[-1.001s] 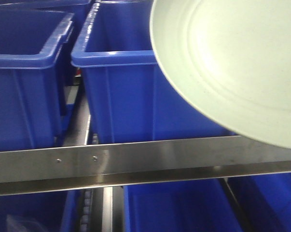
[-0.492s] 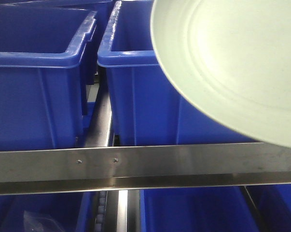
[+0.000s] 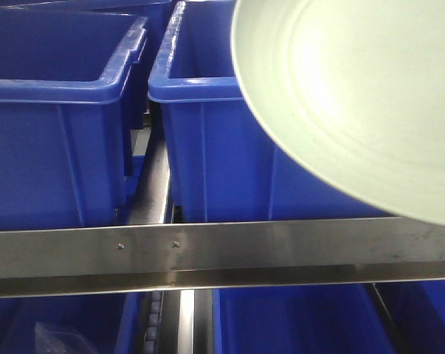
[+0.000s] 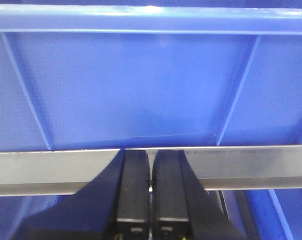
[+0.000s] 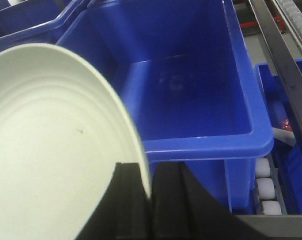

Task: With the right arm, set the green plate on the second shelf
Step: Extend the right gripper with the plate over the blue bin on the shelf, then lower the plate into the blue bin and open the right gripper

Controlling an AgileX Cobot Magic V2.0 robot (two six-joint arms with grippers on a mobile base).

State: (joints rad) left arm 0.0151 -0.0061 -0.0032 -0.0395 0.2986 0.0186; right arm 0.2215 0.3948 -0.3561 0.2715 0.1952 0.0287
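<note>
The pale green plate (image 3: 355, 96) fills the upper right of the front view, tilted and held in the air in front of a blue bin (image 3: 207, 133) on the shelf. In the right wrist view the plate (image 5: 55, 140) fills the left side. My right gripper (image 5: 149, 200) is shut on the plate's rim, one finger on each face. Beyond it stands an open blue bin (image 5: 191, 85). My left gripper (image 4: 151, 195) is shut and empty, close to a steel shelf rail (image 4: 50, 167) with a blue bin wall (image 4: 140, 85) behind it.
A steel shelf rail (image 3: 222, 251) crosses the front view. Two blue bins stand above it, one at the left (image 3: 52, 125). More blue bins (image 3: 288, 321) sit below the rail. White rollers (image 5: 266, 187) and a rack frame (image 5: 281, 55) lie right of the bin.
Between one second and half a second ago the bins and rail screws shifted right in the front view. Since then nothing has visibly moved. The plate stays held at the upper right.
</note>
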